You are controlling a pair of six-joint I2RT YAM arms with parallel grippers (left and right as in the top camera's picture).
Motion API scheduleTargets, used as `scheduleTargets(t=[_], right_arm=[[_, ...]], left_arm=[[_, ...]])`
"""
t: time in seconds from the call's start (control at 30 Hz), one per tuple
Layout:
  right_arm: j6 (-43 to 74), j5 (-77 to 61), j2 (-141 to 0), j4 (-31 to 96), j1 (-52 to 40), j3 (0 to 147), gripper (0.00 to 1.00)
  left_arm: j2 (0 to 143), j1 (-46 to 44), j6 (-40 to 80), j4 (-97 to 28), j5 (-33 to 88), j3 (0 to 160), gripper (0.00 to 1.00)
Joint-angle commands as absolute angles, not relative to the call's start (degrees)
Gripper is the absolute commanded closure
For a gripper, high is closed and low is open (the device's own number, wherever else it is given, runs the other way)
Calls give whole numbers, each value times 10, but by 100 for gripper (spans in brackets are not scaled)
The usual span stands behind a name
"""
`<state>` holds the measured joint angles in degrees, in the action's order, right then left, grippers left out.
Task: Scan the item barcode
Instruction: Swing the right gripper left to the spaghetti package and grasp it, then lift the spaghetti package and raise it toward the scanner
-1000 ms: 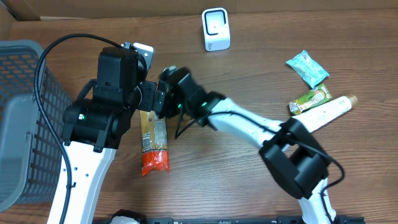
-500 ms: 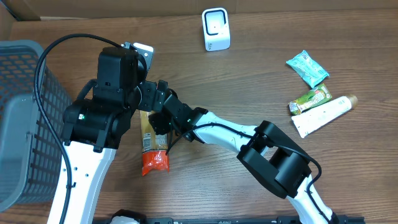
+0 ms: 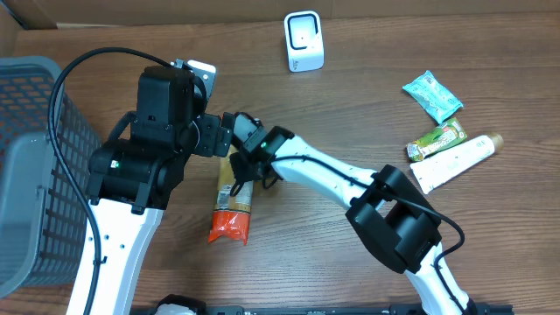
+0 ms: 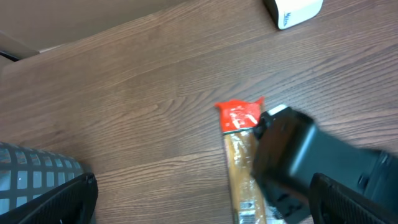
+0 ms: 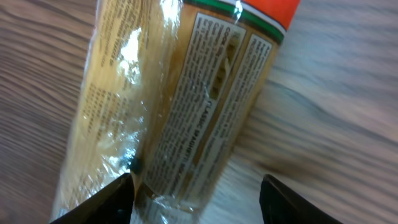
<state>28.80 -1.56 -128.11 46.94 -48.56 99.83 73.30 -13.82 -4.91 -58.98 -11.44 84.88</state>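
Brown wood desk (image 3: 350,114) fills the frame, with a grey basket (image 3: 35,175) at its left edge. The left end effector (image 4: 205,202) hangs wide and empty over the pack, crowding the right arm.

The right end effector (image 5: 196,190) is at the clear middle of the spaghetti pack (image 3: 234,201), jaws partly drawn in. One finger overlaps the film and a gap shows at the other, so I cannot tell whether it pinches.

The pack lies flat on the desk near the left arm, one orange end toward the front edge and well apart from the white scanner (image 3: 304,41) at the back.

Risks, as I judge them:
- Glossy film held near the middle could slip or droop when lifted.
- The two arms are close enough to knock together.
- The barcode shows on the upper face, so it may end up facing away from the scanner.
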Motion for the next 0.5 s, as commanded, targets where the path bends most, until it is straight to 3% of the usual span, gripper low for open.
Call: scheduleTargets(t=[0.0,0.2,0.33,0.4,0.47], right_arm=[[236,-109,-1287,517,-445,1030,34],[194,-253,-1286,545,-382,1030,34],[238,-293,-1286,498,-379,1030,25],[276,-287,-1287,472,-388,1030,17],[312,-249,-1289,451,-399,1028,15]], left_arm=[[735,-139,-58,-589,-120,853,1],[735,-139,-58,-589,-120,853,0],[735,-139,-58,-589,-120,853,0],[735,-139,-58,-589,-120,853,0],[735,-139,-58,-589,-120,853,0]])
